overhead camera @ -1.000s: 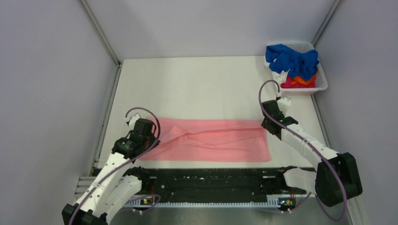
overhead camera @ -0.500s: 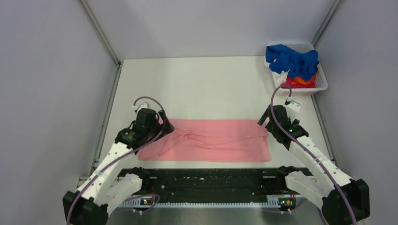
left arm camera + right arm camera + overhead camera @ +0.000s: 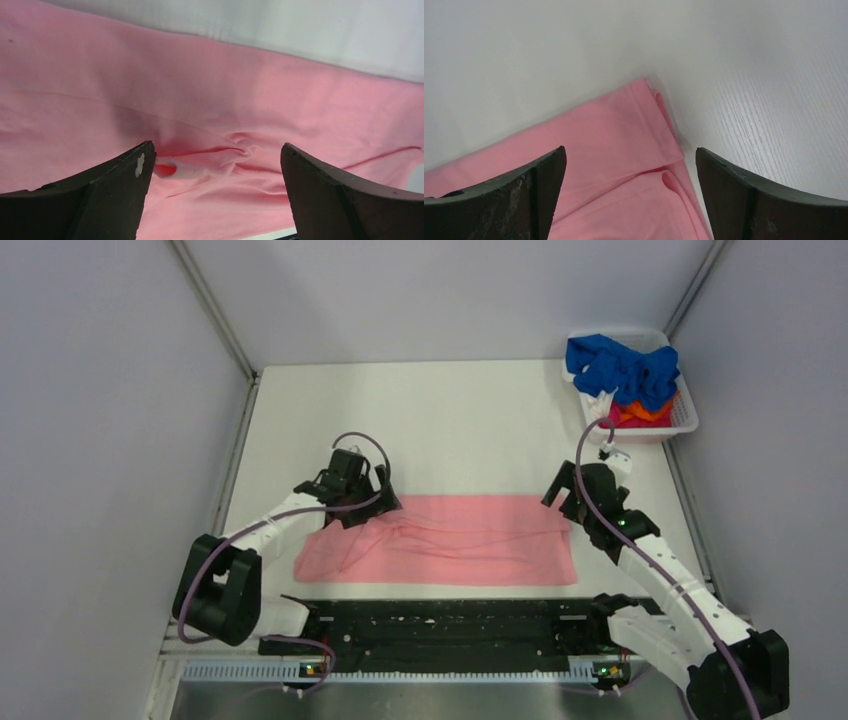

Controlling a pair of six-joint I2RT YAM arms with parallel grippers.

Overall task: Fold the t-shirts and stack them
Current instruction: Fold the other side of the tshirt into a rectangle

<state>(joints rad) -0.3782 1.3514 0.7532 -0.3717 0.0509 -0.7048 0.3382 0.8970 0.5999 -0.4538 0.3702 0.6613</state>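
Observation:
A salmon-pink t-shirt (image 3: 450, 545) lies folded into a long strip across the near part of the table, wrinkled toward its left half. My left gripper (image 3: 375, 508) hovers open over the strip's left part; in the left wrist view its jaws stand wide above a bunched crease in the pink t-shirt (image 3: 220, 155). Over the far-right corner my right gripper (image 3: 560, 498) is open too, and the folded edge of the pink t-shirt (image 3: 624, 145) lies between its spread jaws. More t-shirts, royal blue (image 3: 620, 368) over orange and red, are piled in a basket.
The white plastic basket (image 3: 687, 420) sits at the table's far-right corner. Grey walls enclose the table on the left, back and right. A black rail (image 3: 440, 625) with the arm bases runs along the near edge.
Both grippers opened and let go of the pink shirt. The left arm swung forward and right to the strip's far edge, left of the middle; the right gripper lifted slightly off the far-right corner.

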